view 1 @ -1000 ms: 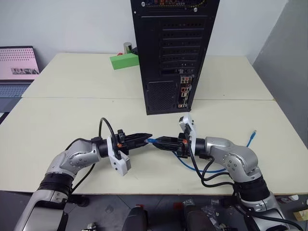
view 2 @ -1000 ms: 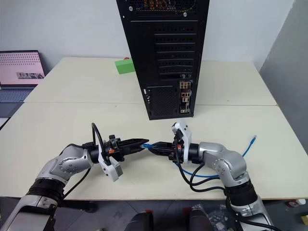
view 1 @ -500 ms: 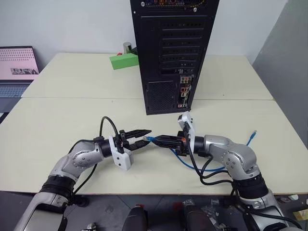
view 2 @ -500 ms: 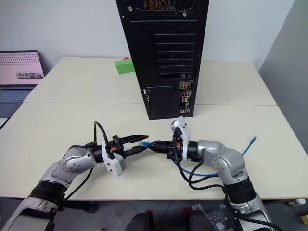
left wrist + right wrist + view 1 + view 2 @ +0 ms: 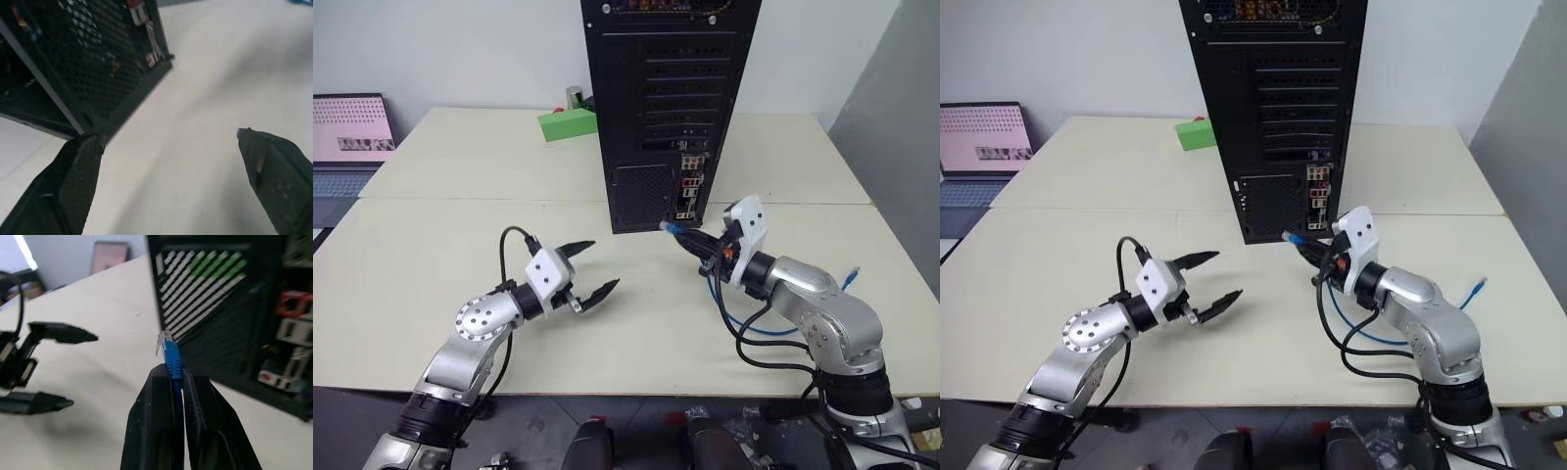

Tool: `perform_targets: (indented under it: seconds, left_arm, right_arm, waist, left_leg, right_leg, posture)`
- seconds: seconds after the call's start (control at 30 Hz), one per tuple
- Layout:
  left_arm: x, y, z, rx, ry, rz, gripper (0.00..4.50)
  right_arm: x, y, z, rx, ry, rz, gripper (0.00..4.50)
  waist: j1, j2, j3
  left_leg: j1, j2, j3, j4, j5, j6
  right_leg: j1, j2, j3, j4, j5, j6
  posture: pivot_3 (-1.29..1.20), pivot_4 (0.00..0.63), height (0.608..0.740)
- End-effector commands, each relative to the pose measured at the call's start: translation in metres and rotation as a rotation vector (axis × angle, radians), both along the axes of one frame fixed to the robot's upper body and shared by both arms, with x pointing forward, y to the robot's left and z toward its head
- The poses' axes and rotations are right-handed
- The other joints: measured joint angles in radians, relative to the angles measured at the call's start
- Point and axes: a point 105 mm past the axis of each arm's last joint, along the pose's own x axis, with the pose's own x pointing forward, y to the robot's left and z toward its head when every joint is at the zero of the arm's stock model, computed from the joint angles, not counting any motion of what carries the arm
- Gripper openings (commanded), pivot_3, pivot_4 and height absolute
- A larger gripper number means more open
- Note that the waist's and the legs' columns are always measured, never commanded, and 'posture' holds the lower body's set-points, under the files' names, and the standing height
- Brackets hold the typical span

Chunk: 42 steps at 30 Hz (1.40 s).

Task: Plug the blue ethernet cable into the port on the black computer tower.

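Blue and thin, the ethernet cable is being pinched just behind its small clear plug by the right gripper, whose two black fingers are closing tight on the cord. That plug is hanging just in front of the foot of the tall black metal computer tower, which is standing at the middle of the cream table. The cable's slack is looping down by the right arm, and its other end is lying near the table's right edge. The port sits somewhere in the narrow multicoloured connector strip low on the tower's back. The left gripper is hovering above the table's middle with its jaws spread wide, holding nothing. Grasping looks done; aligning and pushing the plug home are still waiting.
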Motion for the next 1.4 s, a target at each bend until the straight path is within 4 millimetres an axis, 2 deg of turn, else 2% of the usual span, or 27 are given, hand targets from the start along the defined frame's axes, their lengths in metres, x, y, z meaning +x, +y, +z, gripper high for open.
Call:
perform_targets:
  seconds: [0.03, 0.23, 0.47, 1.03, 1.4]
  left_arm:
    - [0.010, -0.011, 0.030, -0.071, -0.014, 0.033, 4.50]
    - [0.014, -0.032, 0.043, -0.102, 0.013, 0.018, 4.50]
    - [0.012, -0.037, 0.044, -0.091, 0.008, 0.009, 4.50]
    - [0.011, -0.037, 0.045, -0.098, -0.019, 0.020, 4.50]
    - [0.010, -0.034, 0.044, -0.094, -0.021, 0.033, 4.50]
  right_arm:
    - [0.009, 0.002, 0.018, 0.059, -0.060, -0.208, 0.00]
    - [0.023, 0.009, 0.025, 0.168, -0.039, -0.382, 0.00]
    - [0.031, 0.007, 0.025, 0.203, -0.019, -0.475, 0.00]
    - [0.041, 0.016, 0.028, 0.175, -0.032, -0.423, 0.00]
    - [0.050, 0.014, 0.028, 0.166, -0.049, -0.439, 0.00]
  waist:
    - [-0.001, 0.000, 0.000]
    - [-0.002, 0.000, 0.000]
    - [-0.001, 0.000, 0.000]
    - [-0.002, 0.000, 0.000]
    - [-0.002, 0.000, 0.000]
  left_leg:
    - [0.000, 0.000, 0.000, 0.000, 0.000, 0.000]
    - [0.000, 0.000, 0.000, 0.000, 0.000, 0.000]
    - [0.000, 0.000, 0.000, 0.000, 0.000, 0.000]
    - [0.000, 0.000, 0.001, -0.001, 0.000, 0.000]
    - [-0.001, 0.000, 0.001, -0.001, 0.000, 0.000]
  right_leg:
    - [0.000, 0.000, 0.000, 0.000, 0.000, 0.000]
    - [0.000, 0.000, 0.001, 0.000, 0.000, 0.000]
    - [-0.001, 0.000, 0.001, 0.000, 0.000, 0.000]
    - [-0.001, 0.000, 0.001, -0.001, 0.000, 0.000]
    - [-0.001, 0.000, 0.001, -0.001, 0.000, 0.000]
  posture:
    - [0.00, 0.150, 0.740]
    - [0.00, 0.150, 0.740]
    - [0.00, 0.150, 0.740]
    - [0.00, 0.150, 0.740]
    - [0.00, 0.150, 0.740]
